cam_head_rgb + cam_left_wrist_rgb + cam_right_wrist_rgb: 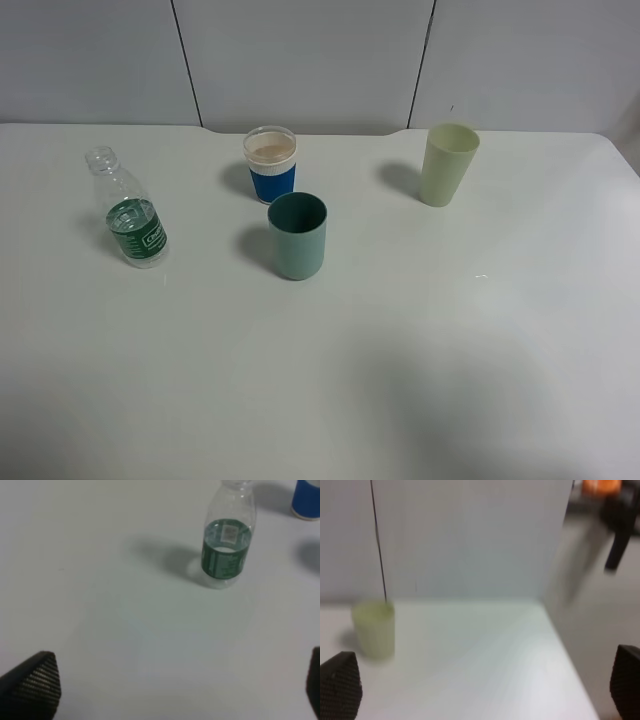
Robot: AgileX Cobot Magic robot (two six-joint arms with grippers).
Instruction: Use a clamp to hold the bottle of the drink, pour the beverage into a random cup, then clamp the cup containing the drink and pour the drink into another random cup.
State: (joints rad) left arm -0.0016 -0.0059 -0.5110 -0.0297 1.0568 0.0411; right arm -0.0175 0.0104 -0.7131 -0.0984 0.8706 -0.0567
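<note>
From above I see a smooth white table with the clear, ribbed plastic bottle far left, its green label unreadable. The matte teal tumbler stands mid-table, the blue-banded white cup just behind, and a pale yellow-green cup far right.

My left wrist shows the left gripper, textured black fingers spread, well short of the bottle.

My right wrist, blurred: the right gripper, spread, empty.

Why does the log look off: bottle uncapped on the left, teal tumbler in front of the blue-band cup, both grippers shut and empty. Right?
One thing is wrong: the grippers are open, not shut. In both wrist views the fingertips sit at opposite edges with nothing between. The bottle, teal tumbler and blue-band cup are as you said.
</note>
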